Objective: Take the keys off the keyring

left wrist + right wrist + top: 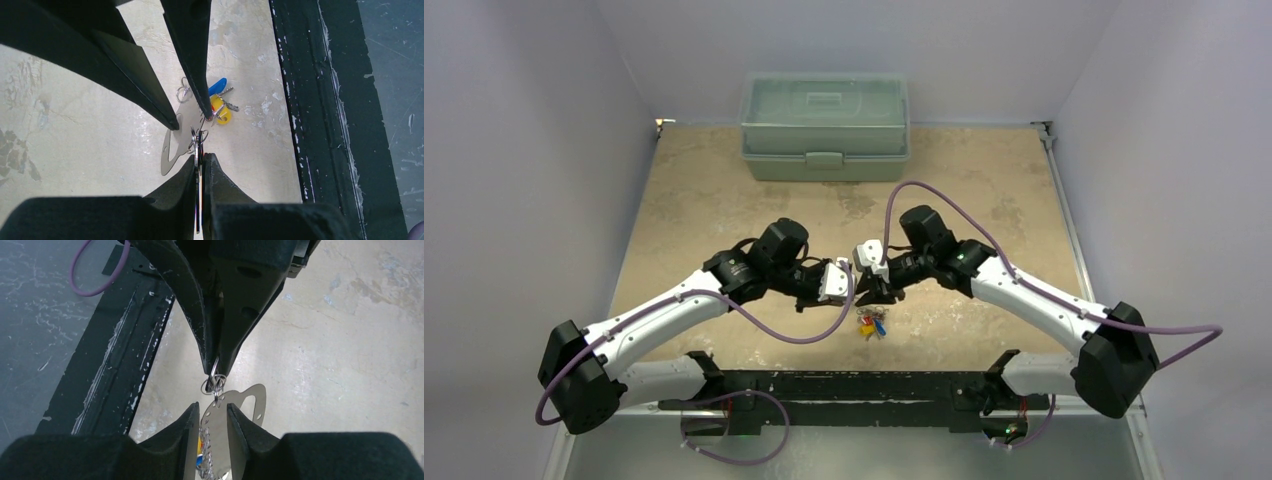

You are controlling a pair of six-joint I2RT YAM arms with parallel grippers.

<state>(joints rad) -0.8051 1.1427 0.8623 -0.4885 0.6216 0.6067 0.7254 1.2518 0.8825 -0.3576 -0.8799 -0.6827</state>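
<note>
My left gripper (pixel 201 156) is shut on a thin dark flat piece with small split rings (pixel 199 136) at its end, part of the keys. The grey flat metal keyring (pixel 169 152) hangs off those rings beside my fingertips. Blue (pixel 217 86) and yellow (pixel 221 114) tags lie below; I cannot tell whether they touch the table. My right gripper (pixel 212 407) is open, fingers apart, with the keyring (pixel 252 397) just beyond them and a coiled chain with tags (pixel 204 452) in the gap. In the top view the tags (pixel 871 326) sit under both grippers.
A pale green lidded box (pixel 824 125) stands at the back of the table. A black rail (pixel 844 385) runs along the near edge, close to the keys in the left wrist view (pixel 320 100). Walls close in left and right.
</note>
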